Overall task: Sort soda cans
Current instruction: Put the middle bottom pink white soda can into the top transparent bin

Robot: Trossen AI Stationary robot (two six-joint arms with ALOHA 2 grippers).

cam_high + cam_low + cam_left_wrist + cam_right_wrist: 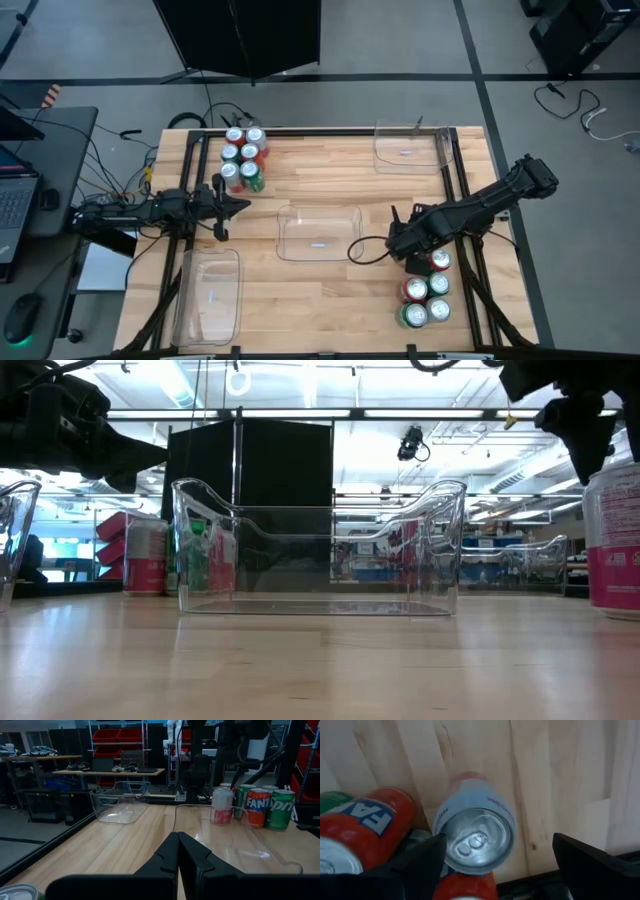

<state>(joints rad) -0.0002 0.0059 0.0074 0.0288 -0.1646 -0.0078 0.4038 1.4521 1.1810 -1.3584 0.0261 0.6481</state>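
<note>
My right gripper [500, 862] hangs open, pointing down, over a silver-white soda can with a red lower body [476, 840]. Its fingers stand on either side of the can's top and touch nothing. This can stands upright at the far end of a cluster of soda cans [427, 298] near the table's right front. A red can [365, 830] and a green can [332, 800] stand beside it. Another cluster of cans [243, 160] stands at the far left. My left gripper [236, 205] waits shut and level at the left, clear of the cans.
Three clear plastic bins stand on the wooden table: one in the middle [318, 232], one at the far right [408, 148], one at the near left [208, 295]. A black frame rail [462, 190] runs along the right side, close to the right arm.
</note>
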